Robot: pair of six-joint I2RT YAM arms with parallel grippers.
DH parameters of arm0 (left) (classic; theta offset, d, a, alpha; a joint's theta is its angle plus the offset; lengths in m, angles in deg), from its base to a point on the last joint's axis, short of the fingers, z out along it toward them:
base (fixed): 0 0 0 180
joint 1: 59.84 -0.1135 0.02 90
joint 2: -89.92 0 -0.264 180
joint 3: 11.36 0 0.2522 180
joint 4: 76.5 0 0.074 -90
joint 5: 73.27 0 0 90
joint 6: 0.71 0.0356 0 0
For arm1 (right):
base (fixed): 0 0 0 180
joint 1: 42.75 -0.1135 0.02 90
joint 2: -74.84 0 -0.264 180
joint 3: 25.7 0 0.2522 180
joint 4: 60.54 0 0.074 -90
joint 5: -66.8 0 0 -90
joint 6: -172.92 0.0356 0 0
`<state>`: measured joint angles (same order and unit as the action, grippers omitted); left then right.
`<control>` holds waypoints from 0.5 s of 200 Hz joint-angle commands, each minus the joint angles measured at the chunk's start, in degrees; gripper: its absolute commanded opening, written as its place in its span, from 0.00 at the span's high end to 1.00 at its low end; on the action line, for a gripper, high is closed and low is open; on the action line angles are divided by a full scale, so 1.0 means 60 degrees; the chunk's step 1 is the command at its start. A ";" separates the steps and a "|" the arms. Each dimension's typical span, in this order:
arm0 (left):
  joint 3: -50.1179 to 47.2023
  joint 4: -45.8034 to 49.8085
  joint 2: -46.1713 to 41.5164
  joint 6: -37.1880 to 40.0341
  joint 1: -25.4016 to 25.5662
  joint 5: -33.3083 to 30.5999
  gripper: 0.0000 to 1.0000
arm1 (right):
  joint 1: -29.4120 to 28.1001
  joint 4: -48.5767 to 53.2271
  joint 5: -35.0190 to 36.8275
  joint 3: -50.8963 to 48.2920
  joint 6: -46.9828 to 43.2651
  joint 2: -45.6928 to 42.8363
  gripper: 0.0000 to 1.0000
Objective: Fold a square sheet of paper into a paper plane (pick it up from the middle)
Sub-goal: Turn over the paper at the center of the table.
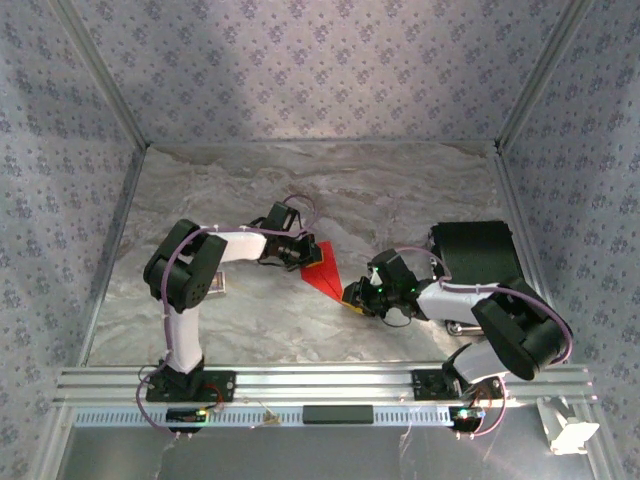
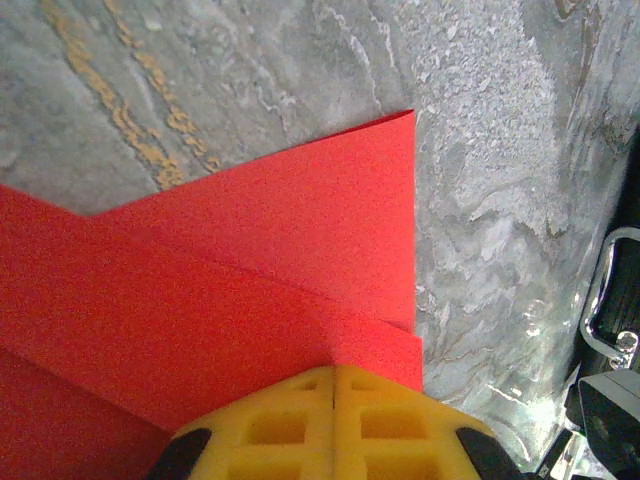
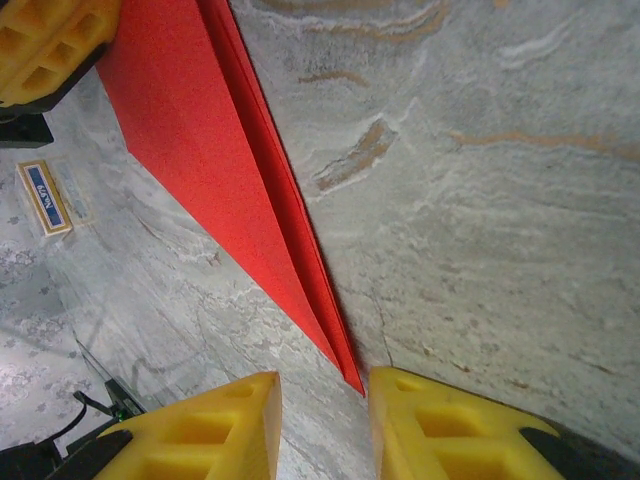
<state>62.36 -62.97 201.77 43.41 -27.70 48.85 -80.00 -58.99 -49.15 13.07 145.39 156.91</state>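
The red paper, folded into a narrow pointed paper plane [image 1: 325, 272], lies flat on the marbled table between the two arms. My left gripper [image 1: 308, 255] is shut, its yellow fingertips [image 2: 300, 420] pressed together on top of the wide end, where layered folds [image 2: 250, 260] spread ahead of them. My right gripper [image 1: 352, 295] stands open at the pointed end. In the right wrist view the sharp tip [image 3: 357, 382] sits low between its fingers [image 3: 325, 410], close to the right-hand pad [image 3: 420, 420], with the plane [image 3: 200, 130] stretching away to the left gripper's fingers [image 3: 45, 40].
A small printed card [image 1: 218, 284] lies on the table near the left arm's elbow, also seen as the card [image 3: 45, 195] in the right wrist view. A black box [image 1: 475, 250] stands at the right, behind the right arm. Patterned walls close the back and sides.
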 commanded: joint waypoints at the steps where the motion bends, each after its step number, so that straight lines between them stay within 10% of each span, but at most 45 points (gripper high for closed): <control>1: -0.0228 0.0961 0.0297 0.0148 -0.0063 -0.0592 1.00 | -0.0060 -0.0075 -0.0057 0.0001 0.0305 0.0246 0.70; 100: -0.0266 0.0932 0.0261 0.0108 -0.0068 -0.0551 1.00 | 0.0026 -0.1121 -0.0146 -0.0111 0.0269 0.0272 0.70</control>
<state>62.36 -62.97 201.77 43.41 -27.70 48.87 -80.02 -63.62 -49.76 13.05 146.62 158.52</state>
